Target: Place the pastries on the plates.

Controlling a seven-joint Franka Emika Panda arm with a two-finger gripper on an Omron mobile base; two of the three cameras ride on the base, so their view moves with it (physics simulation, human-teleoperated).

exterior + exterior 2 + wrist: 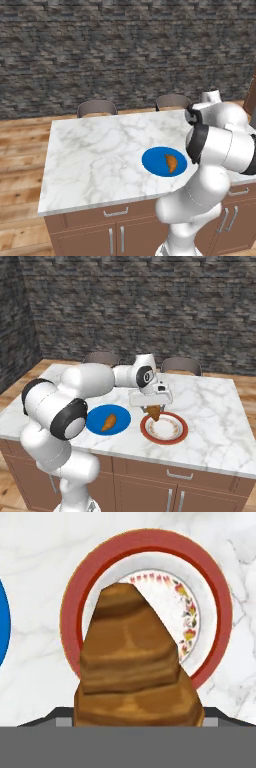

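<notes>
One golden-brown pastry lies on the blue plate, right of centre in the left base view, where pastry and blue plate both show. My gripper is shut on the other pastry and holds it just above the left part of the white plate with the red-brown rim. In the hand view this pastry hangs point-first over that plate's rim and shows between the fingertips. In the left base view my own arm covers the hand.
Both plates sit near the front edge of a marble island counter, the blue one left of the white one. Two chairs stand at its far side before a dark brick wall. Drawers and cabinet doors run below the front edge.
</notes>
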